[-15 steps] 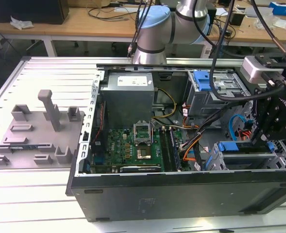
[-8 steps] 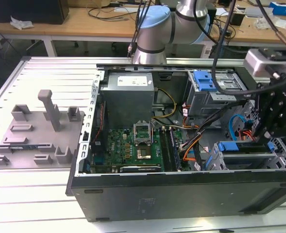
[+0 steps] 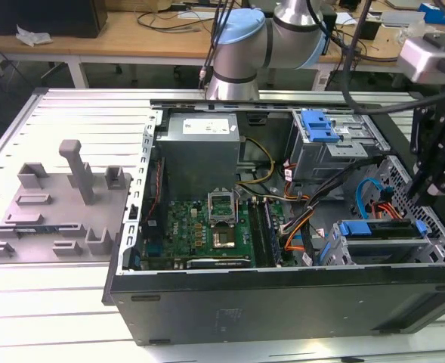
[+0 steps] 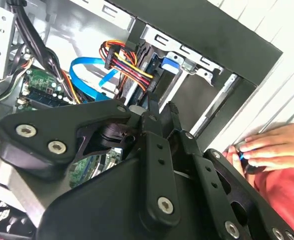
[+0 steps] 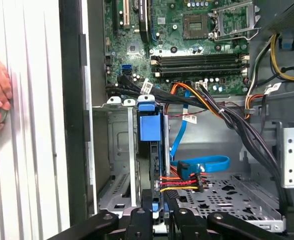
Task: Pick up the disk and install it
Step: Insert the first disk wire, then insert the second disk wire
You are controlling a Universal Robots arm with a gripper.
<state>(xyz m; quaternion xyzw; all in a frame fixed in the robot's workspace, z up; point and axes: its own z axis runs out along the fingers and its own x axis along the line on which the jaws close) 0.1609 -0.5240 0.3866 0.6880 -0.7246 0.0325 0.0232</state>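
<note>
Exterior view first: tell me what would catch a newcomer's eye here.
An open computer case lies on its side mid-table, green motherboard exposed. The black end effector hangs over the drive cage at the exterior view's right, where the blue-railed disk sits. A grey fixture plate lies at the left.

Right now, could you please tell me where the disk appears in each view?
Exterior view: disk in the cage, toward the exterior view's right.
Second wrist view: disk in the cage, beside red-yellow wires.
First wrist view: disk edge-on in the cage.
Shared landmark: blue cable.

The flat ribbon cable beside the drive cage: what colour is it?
Bright blue ribbon cable, best in the first wrist view.
</note>
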